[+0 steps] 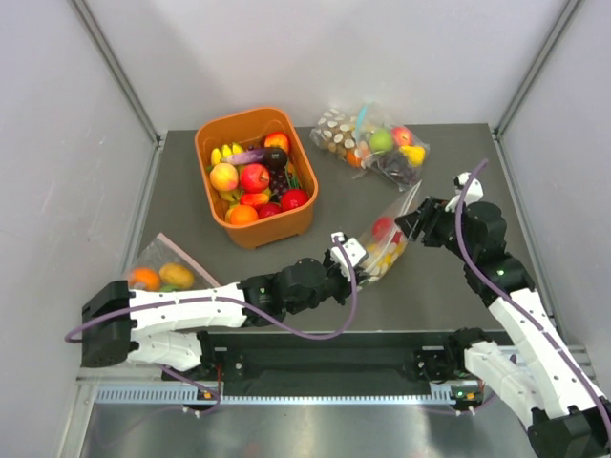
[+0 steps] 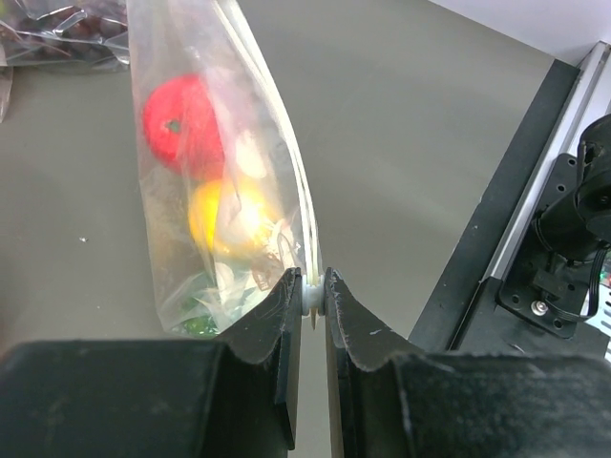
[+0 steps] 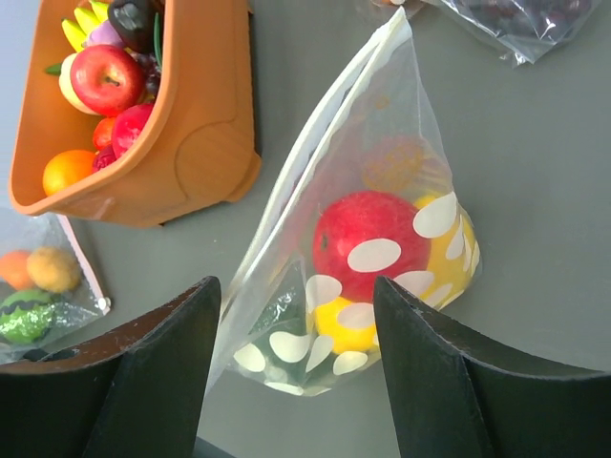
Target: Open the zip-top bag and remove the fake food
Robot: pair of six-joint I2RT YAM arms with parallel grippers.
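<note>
The clear, floppy plastic zip-top bag (image 1: 389,240) (image 2: 239,153) (image 3: 382,162), printed with large white dots, is found right of centre on the dark grey table (image 1: 430,296), just right of the basket and between the two hands. It is held up on edge rather than laid flat, with one corner pointing towards the far side. Through its wall the fake food (image 1: 382,229) (image 2: 181,119) (image 3: 368,243) is seen: a glossy round red plastic fruit on top, a yellow one (image 2: 224,215) (image 3: 348,324) below it, and something green (image 2: 196,324) at the bottom.

The bag's thick edge strip is pinched between the black fingertips of the left hand (image 1: 348,250) (image 2: 313,286), which are drawn in narrow with only the strip between them. The right hand (image 1: 412,221) (image 3: 294,286) is set at the bag's other end with its fingers spread wide; in the right wrist view the bag is framed between them, and neither finger is seen pressing on the plastic.

To the left, the orange oval plastic basket (image 1: 253,229) (image 3: 191,143) is heaped with toy fruit. A second dotted bag (image 1: 372,143), with green and purple fruit showing, is laid at the far right of the table, well apart. A third dotted bag (image 1: 162,272) (image 3: 38,286), with an orange fruit inside, is laid at the near left, beside the left arm.
</note>
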